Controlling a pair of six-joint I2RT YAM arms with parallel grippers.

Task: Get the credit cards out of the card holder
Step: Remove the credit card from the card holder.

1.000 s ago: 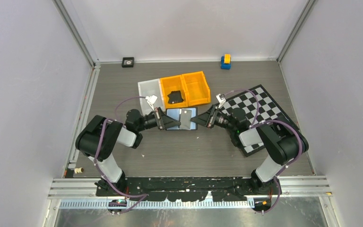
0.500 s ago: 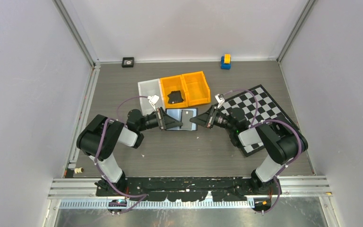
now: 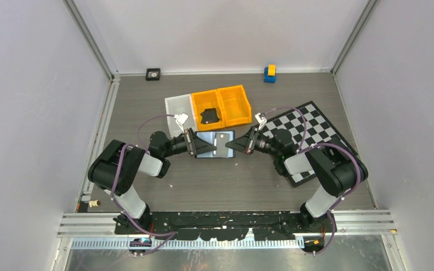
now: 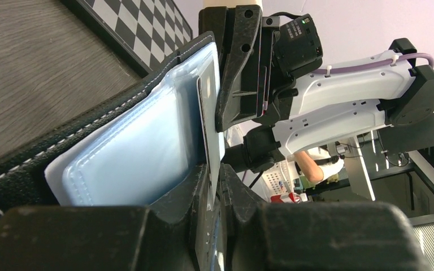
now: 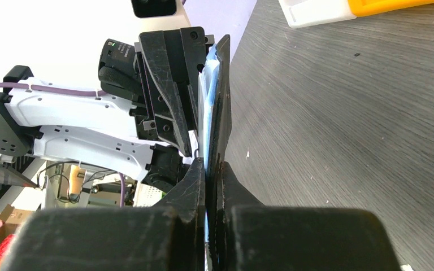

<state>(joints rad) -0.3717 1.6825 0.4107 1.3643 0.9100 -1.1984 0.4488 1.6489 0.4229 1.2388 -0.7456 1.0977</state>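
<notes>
Card holder (image 3: 208,138) sits at centre of the top view. It is open, pale blue panels up, held between the two grippers, just below the orange bins (image 3: 234,104).

Left gripper (image 4: 215,192): jaws nearly together, pinching a pale sheet (image 4: 205,124) seen edge-on in the left wrist view. The sheet rises from the holder's fold beside the padded blue panels. Cannot tell whether it is one of the credit cards or an inner leaf of the holder; from above it reads as a grey rectangle with one small light mark. Its lower end is hidden behind the fingertips.

Right gripper (image 5: 210,175): jaws narrow, clamped on the holder's black cover and a blue layer beside it. The contact point is blurred and partly blocked by the fingers.

Whether the holder touches the table cannot be made out from above; the grippers hold it roughly flat.

Dark item (image 3: 209,116) lies in the left orange bin, shape irregular, too small to identify. Checkerboard (image 3: 311,127) at right is partly covered by the right arm.
</notes>
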